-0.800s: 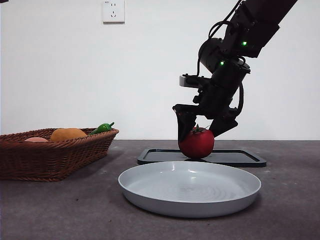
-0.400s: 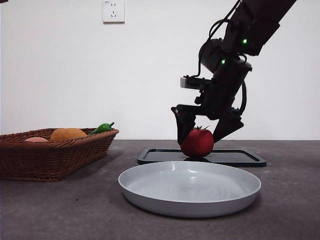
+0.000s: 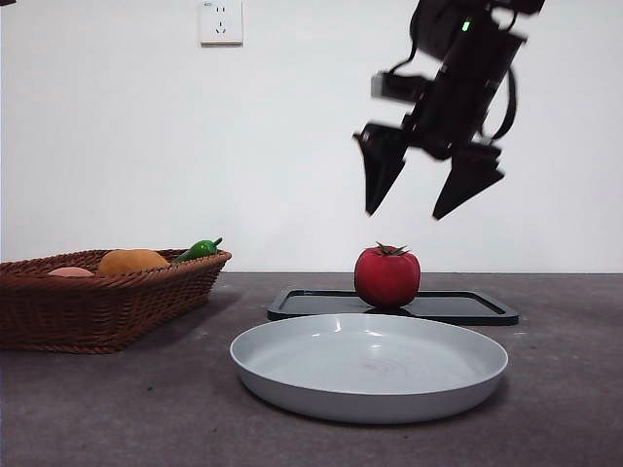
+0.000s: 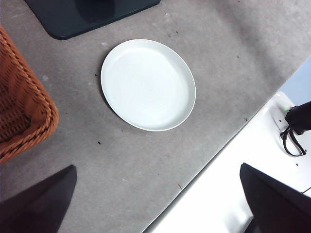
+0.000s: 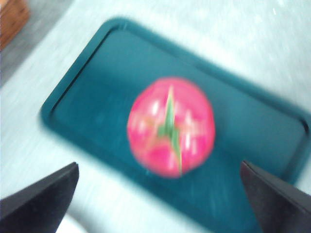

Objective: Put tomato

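Note:
The glossy red tomato (image 3: 386, 276) with a green stem stands on the black tray (image 3: 467, 307) behind the white plate (image 3: 370, 365). It also shows, blurred, in the right wrist view (image 5: 171, 126) on the tray (image 5: 97, 102). My right gripper (image 3: 428, 200) hangs open and empty well above the tomato, a little to its right. My left gripper (image 4: 155, 204) is open and empty, high over the table, looking down at the plate (image 4: 148, 83).
A wicker basket (image 3: 97, 302) at the left holds an orange fruit (image 3: 132, 261), a green pepper (image 3: 199, 249) and a pinkish item (image 3: 70, 272). The table's edge (image 4: 214, 160) shows in the left wrist view.
My right gripper has let go of the tomato, opened and risen well above it. The tomato stays on the tray.

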Available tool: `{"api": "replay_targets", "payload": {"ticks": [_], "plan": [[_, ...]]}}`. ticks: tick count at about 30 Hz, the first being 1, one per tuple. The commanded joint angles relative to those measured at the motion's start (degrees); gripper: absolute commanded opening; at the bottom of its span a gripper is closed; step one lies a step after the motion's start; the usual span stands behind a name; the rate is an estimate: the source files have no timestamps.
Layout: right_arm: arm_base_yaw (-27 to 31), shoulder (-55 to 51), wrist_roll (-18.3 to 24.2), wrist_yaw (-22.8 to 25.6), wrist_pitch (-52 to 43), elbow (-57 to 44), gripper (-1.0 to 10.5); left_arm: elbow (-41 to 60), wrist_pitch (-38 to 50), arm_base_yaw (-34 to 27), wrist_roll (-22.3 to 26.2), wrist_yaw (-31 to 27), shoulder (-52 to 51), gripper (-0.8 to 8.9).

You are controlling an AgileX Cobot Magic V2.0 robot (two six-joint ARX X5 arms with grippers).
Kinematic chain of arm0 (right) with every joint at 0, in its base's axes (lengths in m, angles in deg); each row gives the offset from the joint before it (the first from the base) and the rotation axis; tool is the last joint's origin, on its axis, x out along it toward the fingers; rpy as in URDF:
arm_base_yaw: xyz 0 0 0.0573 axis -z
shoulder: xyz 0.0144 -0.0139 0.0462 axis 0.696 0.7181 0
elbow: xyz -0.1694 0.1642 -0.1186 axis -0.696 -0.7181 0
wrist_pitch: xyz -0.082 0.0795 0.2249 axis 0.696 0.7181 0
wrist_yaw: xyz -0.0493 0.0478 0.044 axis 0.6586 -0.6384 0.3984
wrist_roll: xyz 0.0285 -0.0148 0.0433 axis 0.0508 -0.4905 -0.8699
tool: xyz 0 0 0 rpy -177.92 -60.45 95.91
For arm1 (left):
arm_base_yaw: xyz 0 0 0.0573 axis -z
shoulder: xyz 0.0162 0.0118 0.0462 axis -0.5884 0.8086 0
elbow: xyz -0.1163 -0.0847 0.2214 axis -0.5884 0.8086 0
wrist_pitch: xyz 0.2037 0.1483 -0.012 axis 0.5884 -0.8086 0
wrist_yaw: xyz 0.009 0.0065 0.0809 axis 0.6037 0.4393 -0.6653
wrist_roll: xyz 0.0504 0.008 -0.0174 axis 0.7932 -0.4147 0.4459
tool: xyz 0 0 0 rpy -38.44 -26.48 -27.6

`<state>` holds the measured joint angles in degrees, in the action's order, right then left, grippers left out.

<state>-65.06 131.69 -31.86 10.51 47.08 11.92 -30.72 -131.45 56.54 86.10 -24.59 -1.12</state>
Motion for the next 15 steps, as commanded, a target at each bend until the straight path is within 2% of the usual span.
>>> {"api": "replay_targets", "payload": {"ticks": [1, 8, 15], "plan": [[-0.28, -2.67, 0.26, -1.29, 3.48, 1.31, 5.5, -1.16, 0.28, 0.22, 0.74, 0.31, 0.28, 5.54], [-0.31, -13.31, 0.24, -4.72, 10.67, 1.29, 5.5, -1.16, 0.26, 0.22, 0.74, 0.31, 0.28, 5.54], [-0.31, -24.7, 0.24, -5.99, 15.58, -1.44, 5.5, -1.16, 0.39, 0.22, 0.76, 0.31, 0.28, 5.54]]}}
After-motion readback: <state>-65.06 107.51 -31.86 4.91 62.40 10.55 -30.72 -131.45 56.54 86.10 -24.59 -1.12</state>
